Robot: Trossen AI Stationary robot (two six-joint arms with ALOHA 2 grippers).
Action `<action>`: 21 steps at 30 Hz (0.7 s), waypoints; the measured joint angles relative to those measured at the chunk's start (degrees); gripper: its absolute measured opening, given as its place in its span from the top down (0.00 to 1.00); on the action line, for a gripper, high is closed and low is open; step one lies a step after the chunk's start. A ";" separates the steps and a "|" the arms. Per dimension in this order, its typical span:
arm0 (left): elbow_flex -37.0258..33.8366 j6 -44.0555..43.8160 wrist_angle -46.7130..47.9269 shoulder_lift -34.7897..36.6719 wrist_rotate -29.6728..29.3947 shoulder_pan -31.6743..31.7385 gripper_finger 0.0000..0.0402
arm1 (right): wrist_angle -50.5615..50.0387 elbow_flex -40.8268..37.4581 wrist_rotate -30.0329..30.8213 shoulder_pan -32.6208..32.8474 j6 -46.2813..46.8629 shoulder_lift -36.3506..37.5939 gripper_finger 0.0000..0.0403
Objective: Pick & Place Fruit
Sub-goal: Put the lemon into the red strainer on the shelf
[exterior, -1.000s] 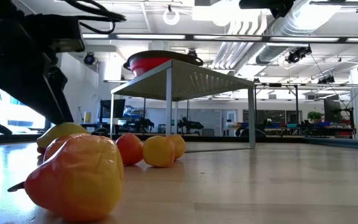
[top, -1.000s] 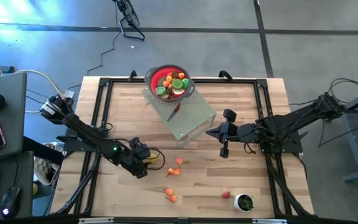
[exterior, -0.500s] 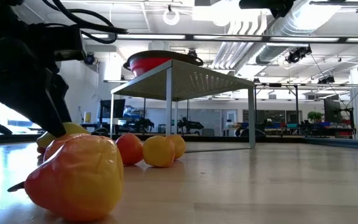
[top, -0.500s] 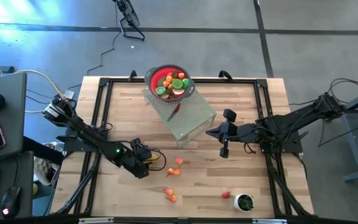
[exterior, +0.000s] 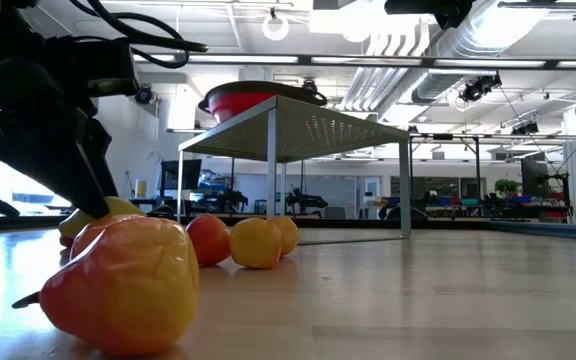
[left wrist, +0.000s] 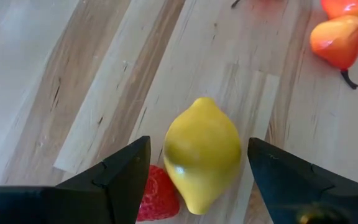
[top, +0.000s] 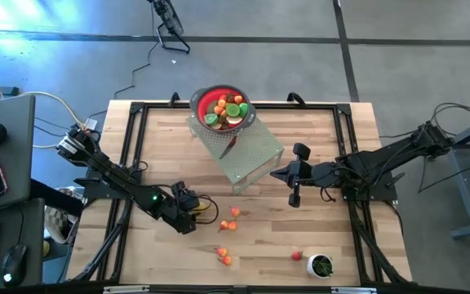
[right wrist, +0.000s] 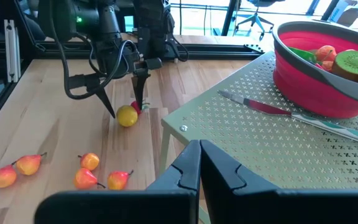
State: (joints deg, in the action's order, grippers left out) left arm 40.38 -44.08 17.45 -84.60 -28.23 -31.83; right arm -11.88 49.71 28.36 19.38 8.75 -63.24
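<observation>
Nothing is shifting since half a second back: left hand point(left wrist: 194, 168) is still hovering spread wide around the lemon point(left wrist: 202, 154), not yet gripping. Lemon is lying on the bench point(left wrist: 55, 74), touching a strawberry point(left wrist: 158, 193). Likely light, hard, slick plastic; pinching across its fat middle looks best. Right hand point(right wrist: 199, 163) is sitting clenched, empty, beside the rack point(right wrist: 247, 134).

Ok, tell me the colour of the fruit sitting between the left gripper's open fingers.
Yellow: it is a lemon, shown best in the left wrist view.

A red-yellow pear point(exterior: 118, 282) lies nearest, other fruit point(exterior: 243, 241) behind it.
</observation>
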 joint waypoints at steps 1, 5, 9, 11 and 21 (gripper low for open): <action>0.00 -0.14 0.02 0.00 0.00 0.00 0.35 | 0.00 0.01 0.00 0.00 0.00 0.00 0.99; 0.00 -0.14 0.07 0.00 -0.48 0.00 0.35 | 0.00 0.02 -0.02 0.00 0.00 0.00 0.99; 0.00 -0.15 0.13 0.00 -1.79 0.00 0.35 | 0.00 0.02 -0.01 0.00 0.00 0.00 0.99; 0.00 -0.14 0.11 0.00 -2.37 0.00 0.35 | 0.00 0.00 -0.01 0.00 0.00 0.00 0.99; 0.00 -0.14 0.05 -0.82 -2.58 0.00 0.35 | 0.00 0.00 -0.02 0.00 0.00 0.00 0.99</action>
State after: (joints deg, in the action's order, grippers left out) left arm 40.38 -44.23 17.50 -85.42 -30.81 -31.83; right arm -11.88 49.72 28.34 19.38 8.75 -63.24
